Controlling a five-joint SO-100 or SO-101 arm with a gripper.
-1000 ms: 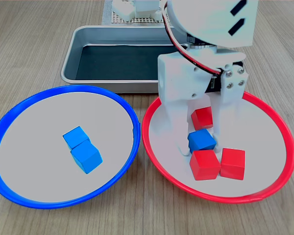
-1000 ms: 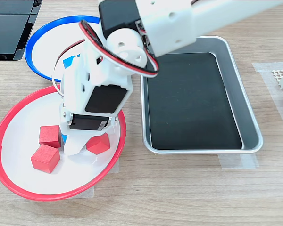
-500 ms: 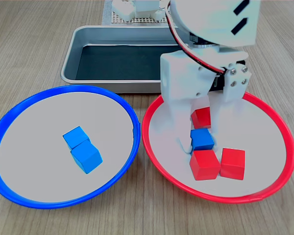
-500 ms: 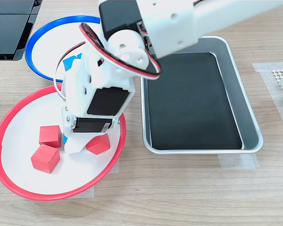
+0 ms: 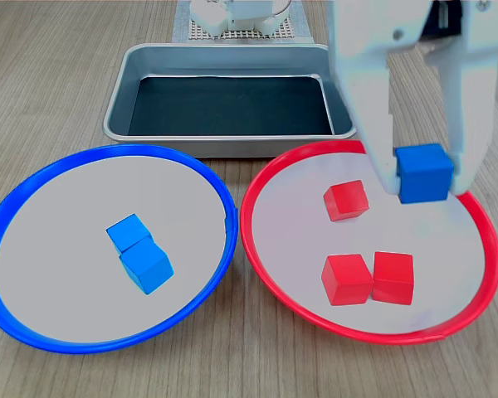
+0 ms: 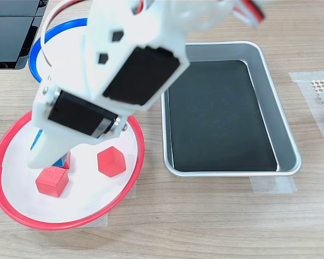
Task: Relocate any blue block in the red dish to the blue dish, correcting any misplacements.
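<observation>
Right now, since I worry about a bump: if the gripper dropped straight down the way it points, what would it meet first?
Probably the bare floor of the red dish: the gripper, shut on the blue block, hangs beside the red cubes, though depth is unclear.

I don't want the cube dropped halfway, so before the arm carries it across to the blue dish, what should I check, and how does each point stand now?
1. Grip: the gripper has the blue block between its fingers, ok.
2. Lift: in the first exterior view the block looks raised above the red dish; exact clearance, cannot tell.
3. Nothing dragged along: three red cubes remain lying in the red dish, ok.
4. Landing room: the blue dish holds two blue cubes near its middle, with bare floor around them, ok.
5. Path: only the two dish rims lie between, ok.
6. Grip squareness: hidden by the arm in the second exterior view, cannot tell.
</observation>
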